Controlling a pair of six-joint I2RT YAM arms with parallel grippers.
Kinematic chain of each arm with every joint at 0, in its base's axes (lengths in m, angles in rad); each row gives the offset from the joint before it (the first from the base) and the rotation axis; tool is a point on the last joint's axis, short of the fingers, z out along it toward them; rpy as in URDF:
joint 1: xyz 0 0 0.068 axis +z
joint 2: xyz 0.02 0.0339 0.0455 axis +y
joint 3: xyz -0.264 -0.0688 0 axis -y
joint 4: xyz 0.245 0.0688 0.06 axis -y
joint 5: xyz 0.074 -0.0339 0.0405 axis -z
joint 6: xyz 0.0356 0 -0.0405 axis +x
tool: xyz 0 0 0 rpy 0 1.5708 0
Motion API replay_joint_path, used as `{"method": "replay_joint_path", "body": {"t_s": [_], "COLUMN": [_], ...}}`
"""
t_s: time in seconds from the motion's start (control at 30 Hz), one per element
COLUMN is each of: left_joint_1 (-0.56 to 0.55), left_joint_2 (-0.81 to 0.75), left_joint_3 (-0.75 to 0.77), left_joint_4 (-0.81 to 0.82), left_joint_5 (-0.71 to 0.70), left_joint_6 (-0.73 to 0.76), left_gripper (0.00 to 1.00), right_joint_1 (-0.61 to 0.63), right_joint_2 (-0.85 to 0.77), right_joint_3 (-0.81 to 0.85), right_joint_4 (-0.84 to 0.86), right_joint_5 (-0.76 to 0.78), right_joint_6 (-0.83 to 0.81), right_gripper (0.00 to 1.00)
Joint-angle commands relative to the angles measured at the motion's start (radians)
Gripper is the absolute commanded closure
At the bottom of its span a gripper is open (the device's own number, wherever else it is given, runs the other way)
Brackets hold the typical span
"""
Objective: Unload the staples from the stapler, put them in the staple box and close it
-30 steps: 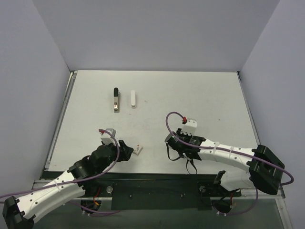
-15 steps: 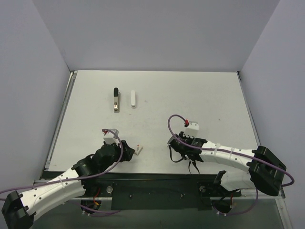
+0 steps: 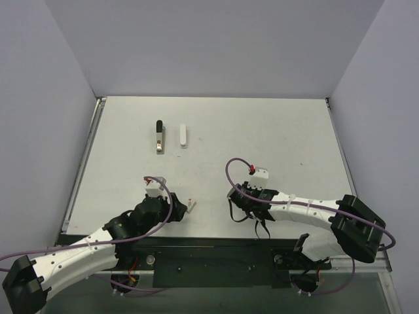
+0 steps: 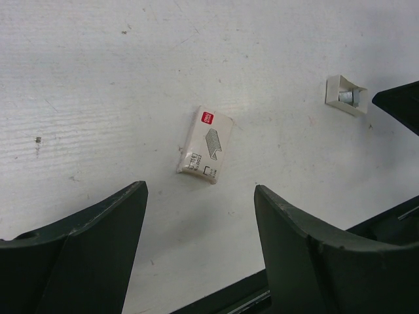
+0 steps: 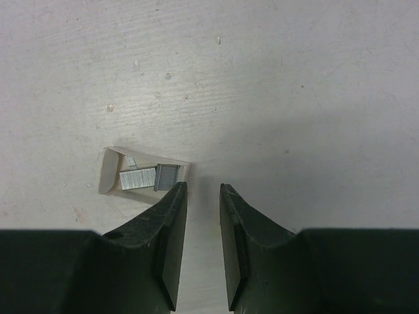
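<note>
Since a second ago both wrists have shifted only slightly. The left arm has slid a little to the right along the near edge, and the right arm's elbow and wrist have drawn a little to the left. Nothing on the table has changed place.

The stapler lies in the far left part of the table. It runs lengthwise from near to far, with its black end far and its metal end near, and it is well apart from both arms. A white oblong piece lies just to its right, parallel to it and not touching it.

The left gripper hangs low by the near edge of the table with its fingers spread wide and holding nothing. A small staple box with a red corner label lies flat on the table just beyond the gap between them, touching neither finger. In the left wrist view the table's dark near edge cuts across the lower right corner, close to the right finger.

The right gripper has its fingers drawn close, leaving only a narrow slit between them, and they grip nothing. An open cardboard tray sits at the tip of its left finger. In it lie strips of staples, one short piece darker than the rest. Whether the fingertip touches the tray's corner cannot be told.

Bare table stretches far and to the right of both grippers, up to the walls. On the near side the edge leaves little room.
</note>
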Motion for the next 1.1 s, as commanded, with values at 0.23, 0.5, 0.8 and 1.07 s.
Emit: {"method": "replay_joint_path", "body": {"t_s": [0.23,0.5,0.8,1.07], "left_joint_1": [-0.003,-0.003,-0.003,-0.003], "left_joint_2": [0.006,0.02,0.026,0.04], "left_joint_3": [-0.012,-0.014,-0.007,-0.018], "left_joint_4": [0.067,0.084,0.084,0.095], "left_joint_5": [0.009,0.015,0.021,0.016], "left_joint_6": [0.0,-0.002,0.0,-0.033], "left_gripper": [0.23,0.23,0.23,0.23], "right_joint_1": [-0.007,-0.01,-0.013,-0.016], "right_joint_2": [0.042,0.071,0.088,0.087], "right_joint_3": [0.034,0.043,0.04,0.037], "right_joint_4": [0.029,0.039,0.054,0.054], "right_joint_5": [-0.001,-0.001,-0.008,-0.007], "right_joint_6": [-0.011,-0.014,-0.017,-0.026], "right_gripper": [0.77,0.77,0.82,1.0]}}
